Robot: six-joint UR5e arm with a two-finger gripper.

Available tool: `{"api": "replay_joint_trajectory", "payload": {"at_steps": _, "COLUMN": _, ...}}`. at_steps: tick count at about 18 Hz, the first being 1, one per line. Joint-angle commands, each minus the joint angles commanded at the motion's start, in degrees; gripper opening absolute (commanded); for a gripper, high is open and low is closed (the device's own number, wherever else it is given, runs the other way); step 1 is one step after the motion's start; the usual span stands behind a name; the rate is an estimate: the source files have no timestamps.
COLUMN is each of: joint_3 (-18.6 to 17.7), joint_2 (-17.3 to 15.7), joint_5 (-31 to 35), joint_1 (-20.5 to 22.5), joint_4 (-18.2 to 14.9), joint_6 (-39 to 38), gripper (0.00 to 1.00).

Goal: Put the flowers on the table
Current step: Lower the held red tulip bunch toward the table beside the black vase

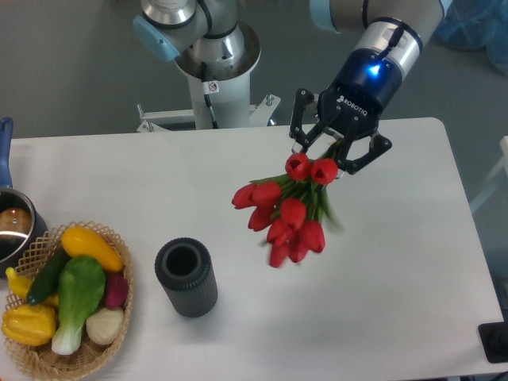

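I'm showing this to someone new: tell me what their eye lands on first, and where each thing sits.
The red flowers stand out first, motion-blurred just below the gripper, whose fingers look spread apart, over the middle-right of the white table. Next comes the dark vase, upright toward the front left of centre. At the far left edge sits a basket of colourful vegetables.

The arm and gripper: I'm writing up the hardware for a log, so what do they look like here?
The arm is built from silver-grey metal segments with pale blue joint caps, on a white round pedestal bearing a small label. The gripper has a black cylindrical body printed ROBOTIQ in white, a glowing blue light near the silver wrist ring, and black linkage fingers. A black cable is visible by the arm's base.
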State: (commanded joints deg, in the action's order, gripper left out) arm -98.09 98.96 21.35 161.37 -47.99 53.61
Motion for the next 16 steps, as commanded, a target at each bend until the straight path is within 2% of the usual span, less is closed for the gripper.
{"api": "replay_joint_trajectory", "payload": {"at_steps": 3, "joint_3": -1.5, "joint_2": 0.8, "joint_5": 3.9, "joint_1": -0.3, "joint_4": 0.0, "joint_6": 0.3, "gripper": 0.24}}
{"api": "replay_joint_trajectory", "payload": {"at_steps": 7, "joint_3": -1.8, "joint_2": 2.7, "joint_5": 13.7, "joint_1": -2.0, "joint_4": -0.1, "joint_6": 0.3, "gripper": 0.24}}
{"api": "replay_joint_trajectory", "payload": {"at_steps": 13, "joint_3": -1.4, "joint_2": 5.5, "joint_5": 20.7, "joint_1": -4.0, "joint_4": -0.1, "joint_6": 0.4, "gripper": 0.26}}
{"api": "replay_joint_trajectory", "payload": {"at_steps": 16, "joint_3": -1.8, "joint_2": 7.6, "joint_5": 24.3, "joint_1": -5.7, "joint_4": -0.1, "joint_6": 5.7, "gripper": 0.26}}
